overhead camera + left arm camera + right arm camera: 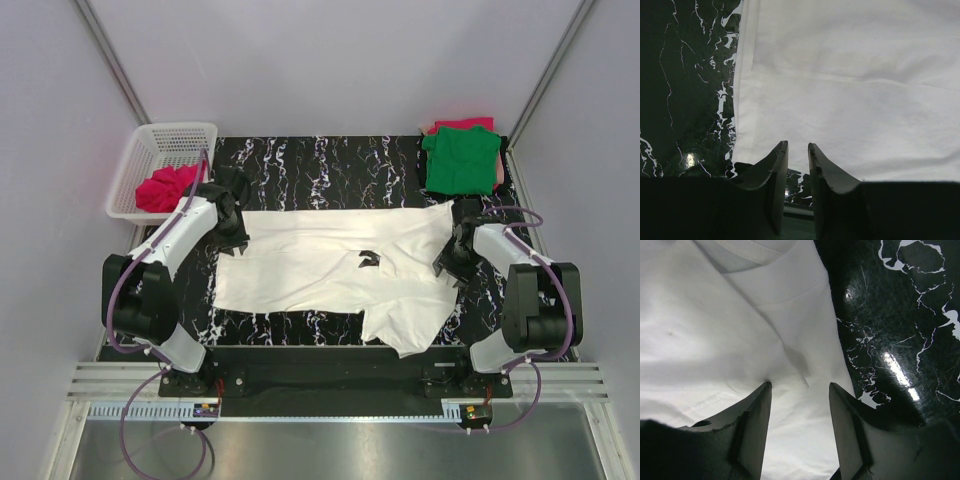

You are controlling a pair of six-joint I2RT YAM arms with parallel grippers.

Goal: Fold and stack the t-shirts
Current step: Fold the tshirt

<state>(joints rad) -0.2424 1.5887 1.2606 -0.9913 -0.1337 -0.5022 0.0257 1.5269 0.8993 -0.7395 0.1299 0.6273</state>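
**A:** White t-shirt (330, 265) first. Where is it?

**B:** It is spread across the middle of the tabletop (320, 160), between the 2 arms. It lies mostly flat, with 1 flap sagging toward the near right corner. I judge it is laid wide so that each arm can take 1 side for a fold.

**A:** And the other shirts?

**B:** A green t-shirt (462, 160), folded, sits at the far right corner on a pinkish-red layer (465, 124). That looks like the stack, set away from the working area. A white basket (175, 130) stands just beside the far left corner, with a crumpled red garment (165, 188) in it, probably waiting its turn.

**A:** What about the fingers?

**B:** The right fingers (757, 420) are spread and straddle a wrinkle near the shirt's right edge. There is cloth between them, but it is not pinched. My guess is that they are placed to gather that wrinkle. The left fingers (772, 175) hover well above the shirt near its left hem with only a narrow slot between them. No cloth is nipped there.

**A:** And the surface and the room?

**B:** The tabletop is black with white marble veining, and it is glossy, with glints in both wrist views. I expect cotton slides easily on it. Plain pale walls (330, 60) close it in on 3 sides.
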